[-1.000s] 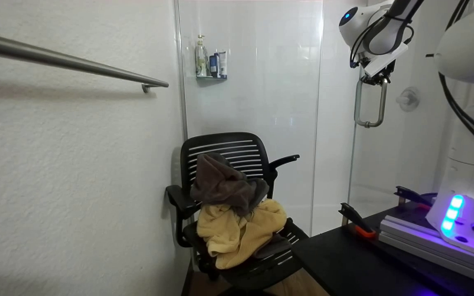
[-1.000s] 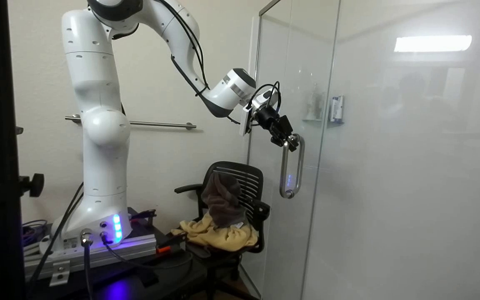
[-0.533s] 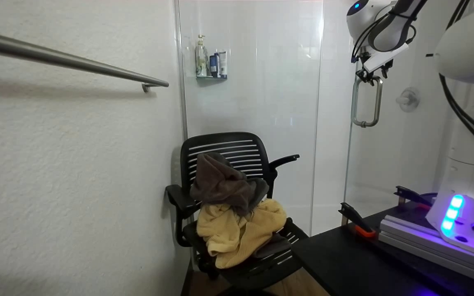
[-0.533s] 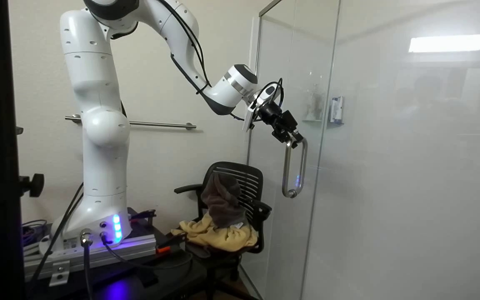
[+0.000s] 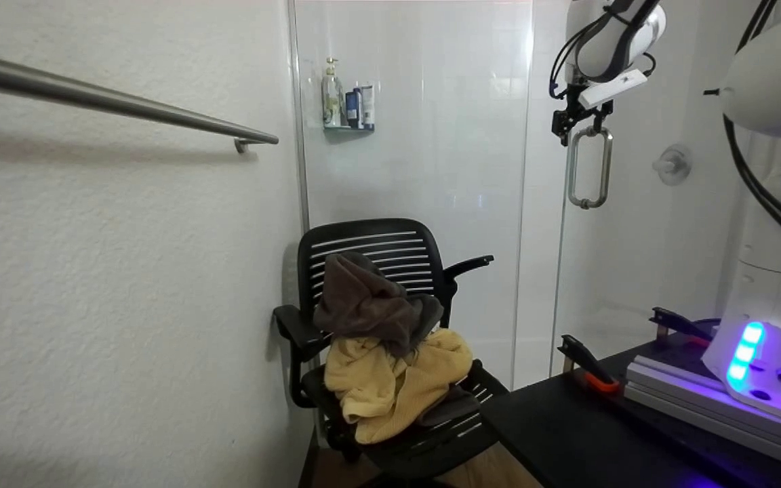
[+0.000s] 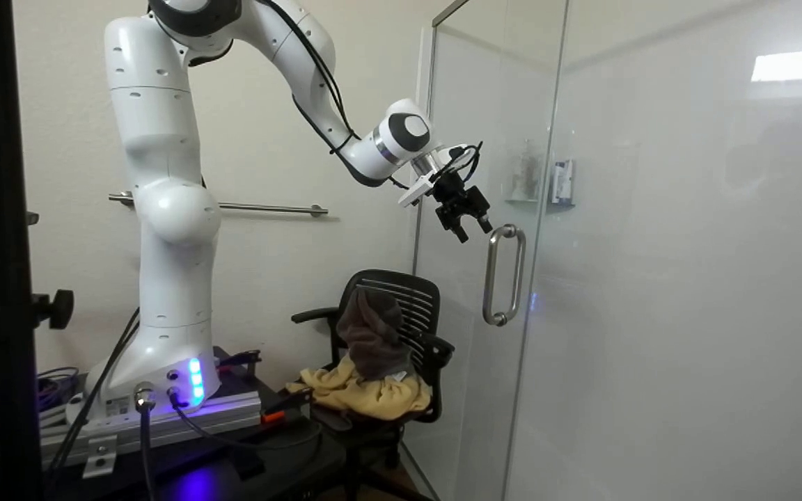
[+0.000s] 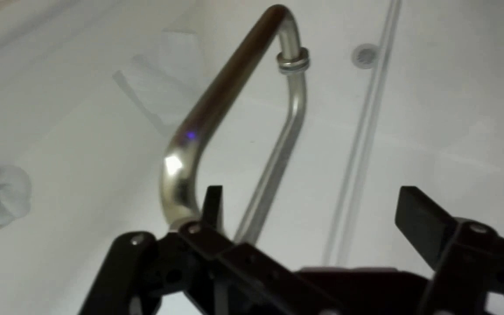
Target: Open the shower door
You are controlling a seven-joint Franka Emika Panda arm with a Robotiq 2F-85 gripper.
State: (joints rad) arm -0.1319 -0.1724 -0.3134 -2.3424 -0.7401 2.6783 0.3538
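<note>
The shower door (image 5: pixel 641 271) is a tall clear glass panel. Its chrome loop handle (image 6: pixel 491 278) stands upright near the glass edge and also shows in an exterior view (image 5: pixel 606 169). My gripper (image 6: pixel 475 234) is beside the handle's upper end, fingers spread, holding nothing. In the wrist view the gripper (image 7: pixel 311 189) has a wide gap between its fingertips. The left finger (image 7: pixel 212 203) lies just right of the handle's near bar (image 7: pixel 224 87); whether they touch I cannot tell. The linkage hides one end of the handle.
A black chair (image 5: pixel 370 234) with brown and yellow towels (image 5: pixel 397 379) stands by the white wall carrying a metal bar (image 5: pixel 106 98). The arm's black table (image 5: pixel 567 420) has clamps (image 5: pixel 587 359) along its edge. Bottles (image 5: pixel 333 98) sit on a shelf inside the shower.
The fingers have spread and come off the handle's upper end, and the wrist has turned. Handle and glass edge have shifted left in an exterior view, right in an exterior view from elsewhere.
</note>
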